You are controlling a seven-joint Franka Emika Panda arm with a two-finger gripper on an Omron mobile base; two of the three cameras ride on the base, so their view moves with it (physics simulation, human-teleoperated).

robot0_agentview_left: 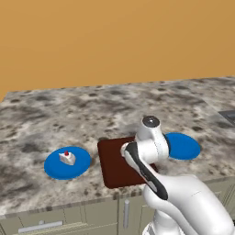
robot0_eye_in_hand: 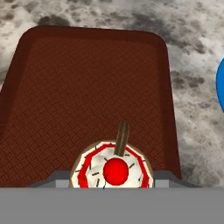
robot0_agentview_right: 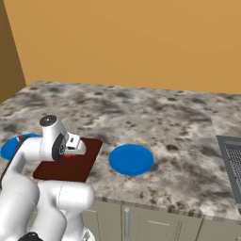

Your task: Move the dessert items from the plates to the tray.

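Cupcake [robot0_eye_in_hand: 111, 170] sits at the bottom of my hand view, right where the fingers would be, over the near end of the tray [robot0_eye_in_hand: 78, 83]. I cannot tell whether the fingers are pinched on it or spread, since their tips are hidden behind it. From the right base view the gripper [robot0_agentview_right: 75, 149] hangs low over the tray [robot0_agentview_right: 87, 162], with a red speck beneath it, so I judge the cupcake is either carried or just being set down.

Cake wedge [robot0_agentview_left: 67, 158] with its cherry waits on the left plate [robot0_agentview_left: 55, 169], well apart from the tray [robot0_agentview_left: 112, 170]. The right plate [robot0_agentview_left: 186, 147] looks bare.

Handling, as I judge it: both sweets are light, soft and easily crushed. I would take the cupcake by its firmer lower sides, not the frosted top or the stick poking from it. The wedge wants a gentle pinch across its flat flanks, low down, kept upright on the plate.
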